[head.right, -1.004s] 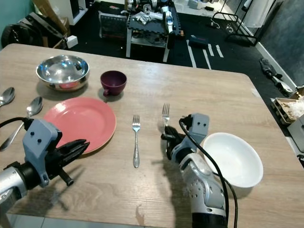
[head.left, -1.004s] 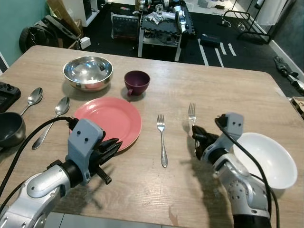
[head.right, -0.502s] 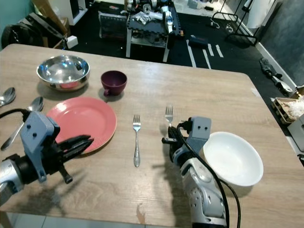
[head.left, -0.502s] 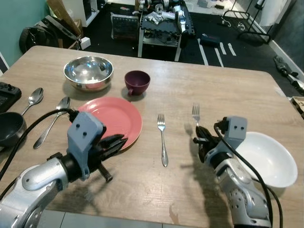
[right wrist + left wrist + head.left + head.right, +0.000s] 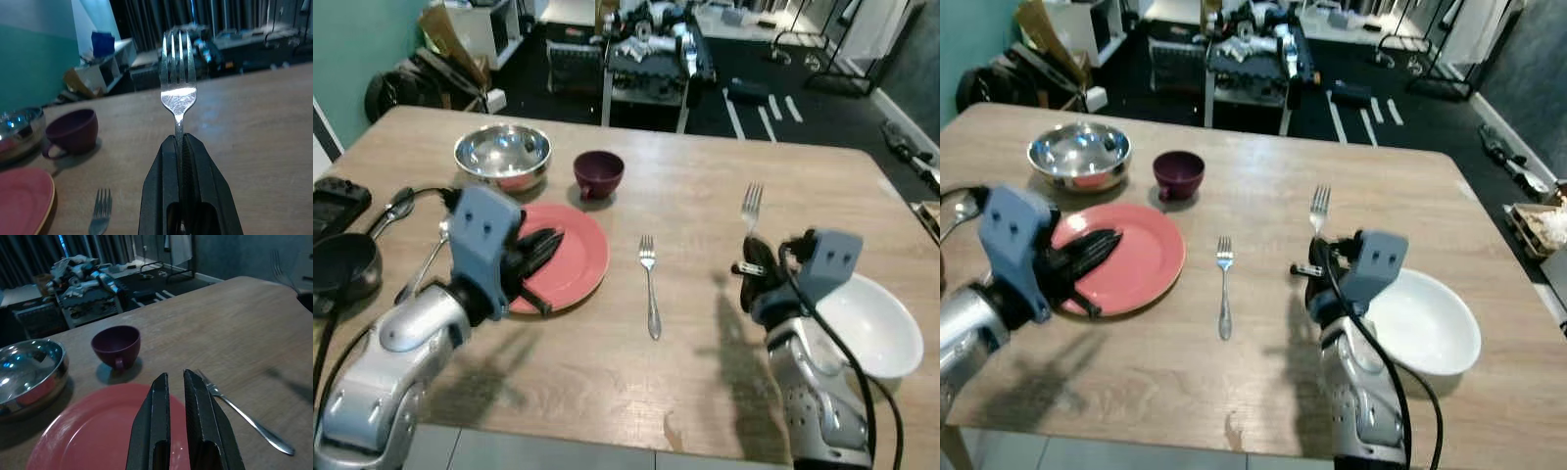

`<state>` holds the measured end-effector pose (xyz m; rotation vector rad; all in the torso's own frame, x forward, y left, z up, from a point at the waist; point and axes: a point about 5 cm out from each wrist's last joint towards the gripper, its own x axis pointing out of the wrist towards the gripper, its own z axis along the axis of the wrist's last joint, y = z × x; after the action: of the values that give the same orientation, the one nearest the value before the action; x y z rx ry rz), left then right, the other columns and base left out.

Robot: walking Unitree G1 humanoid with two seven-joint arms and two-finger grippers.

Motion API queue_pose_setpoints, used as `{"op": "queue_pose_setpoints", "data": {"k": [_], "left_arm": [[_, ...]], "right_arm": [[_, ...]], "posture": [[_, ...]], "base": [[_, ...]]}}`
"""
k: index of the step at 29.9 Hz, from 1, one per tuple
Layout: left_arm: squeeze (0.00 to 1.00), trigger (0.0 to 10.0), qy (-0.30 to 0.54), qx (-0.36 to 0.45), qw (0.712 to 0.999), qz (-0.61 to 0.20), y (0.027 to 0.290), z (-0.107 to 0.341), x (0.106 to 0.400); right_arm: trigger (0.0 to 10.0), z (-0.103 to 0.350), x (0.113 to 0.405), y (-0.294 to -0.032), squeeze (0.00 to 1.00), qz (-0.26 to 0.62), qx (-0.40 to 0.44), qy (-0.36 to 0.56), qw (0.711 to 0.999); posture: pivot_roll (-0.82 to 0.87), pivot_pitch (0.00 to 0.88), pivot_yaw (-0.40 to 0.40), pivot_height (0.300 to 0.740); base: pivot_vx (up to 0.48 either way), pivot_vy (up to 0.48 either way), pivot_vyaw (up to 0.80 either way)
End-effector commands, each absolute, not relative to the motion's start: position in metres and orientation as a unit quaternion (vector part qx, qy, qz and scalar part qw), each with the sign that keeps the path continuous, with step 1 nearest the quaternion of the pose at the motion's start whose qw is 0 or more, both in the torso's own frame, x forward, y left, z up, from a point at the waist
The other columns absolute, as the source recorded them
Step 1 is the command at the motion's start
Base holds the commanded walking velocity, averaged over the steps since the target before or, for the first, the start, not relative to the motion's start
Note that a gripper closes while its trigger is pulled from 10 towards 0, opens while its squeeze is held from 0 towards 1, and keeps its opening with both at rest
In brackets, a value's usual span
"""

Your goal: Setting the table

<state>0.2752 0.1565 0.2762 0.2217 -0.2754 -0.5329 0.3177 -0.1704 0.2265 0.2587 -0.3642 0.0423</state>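
The right hand (image 5: 179, 147) is clamped on a fork (image 5: 178, 93), held clear of the bench (image 5: 705, 186) with tines up; the right wrist view shows both fingers closed flat against the handle, a detail the head views reduce to a dark mass beside the white bowl (image 5: 876, 328). In the head views the fork's tines rise above that hand, and most of the handle is hidden inside the grip. The left hand (image 5: 176, 382) hovers over the pink plate (image 5: 570, 264) with its fingers nearly together, a narrow gap between them, holding nothing; the left wrist view confirms the gap. A second fork (image 5: 650, 286) lies flat on the bench between plate and right hand. A maroon cup (image 5: 598, 173) and a steel bowl (image 5: 502, 154) stand beyond the plate. At the left edge a spoon (image 5: 423, 276) is partly hidden behind the left arm, and a dark bowl (image 5: 342, 266) and a black controller (image 5: 337, 198) are cut off by the frame.
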Motion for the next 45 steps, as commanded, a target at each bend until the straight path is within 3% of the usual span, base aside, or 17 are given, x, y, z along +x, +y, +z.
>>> {"op": "queue_pose_setpoints", "data": {"k": [1,11,45], "left_arm": [[0.00,10.0,-0.132,0.109,0.947,-0.271,0.154,0.274,0.278],[0.00,10.0,-0.138,0.100,0.949,-0.266,0.140,0.272,0.293],[0.00,10.0,-0.128,0.090,0.953,-0.258,0.133,0.258,0.304]], "right_arm": [[10.0,0.227,0.316,-0.172,0.00,0.014,0.120,-0.187,0.975],[10.0,0.219,0.320,-0.185,0.00,-0.022,0.106,-0.182,0.977],[10.0,0.199,0.324,-0.192,0.00,-0.038,0.108,-0.146,0.983]], "posture": [[0.16,0.029,0.047,0.740],[0.14,0.016,0.045,0.740],[0.13,0.022,0.036,0.740]], "base": [[0.000,0.000,0.00],[0.000,0.000,-0.14],[0.000,0.000,-0.73]]}}
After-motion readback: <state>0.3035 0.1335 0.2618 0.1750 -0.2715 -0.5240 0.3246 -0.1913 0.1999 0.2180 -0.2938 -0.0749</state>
